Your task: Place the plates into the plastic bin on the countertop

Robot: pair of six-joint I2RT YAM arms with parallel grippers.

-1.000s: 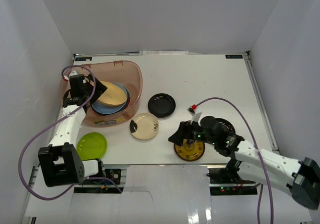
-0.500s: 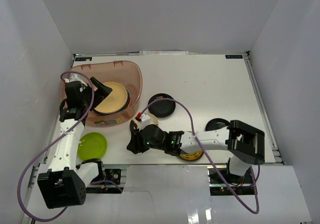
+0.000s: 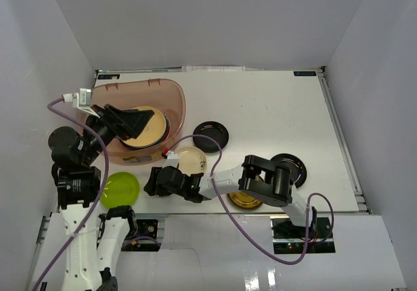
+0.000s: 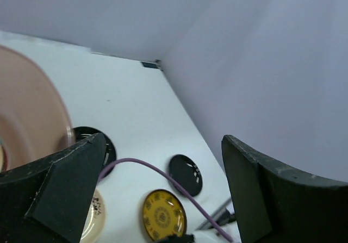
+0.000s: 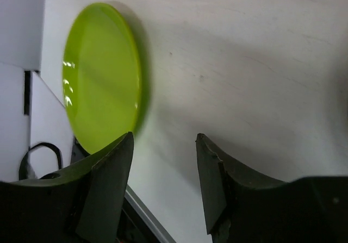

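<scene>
While our left fingers (image 4: 60, 188) hang released above the plastic bin (image 3: 171, 94) and its stacked plates (image 3: 148, 127), we aim the right fingers (image 5: 103, 188), parted and empty, at the lime green plate (image 3: 120, 189) on the desk's (image 3: 273, 109) near-left corner, apparently the next to collect.

Right tool (image 3: 151, 182) near lime plate (image 3: 120, 189), plates (image 3: 151, 125) in bin (image 3: 177, 102)

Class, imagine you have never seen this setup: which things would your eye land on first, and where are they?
The lime green plate glows at the near-left edge of the table, with the open right gripper stretched across the front toward it. At far left, the reddish-brown plastic bin holds a stack topped by a yellow-orange plate, and the open left gripper hangs over it.
</scene>
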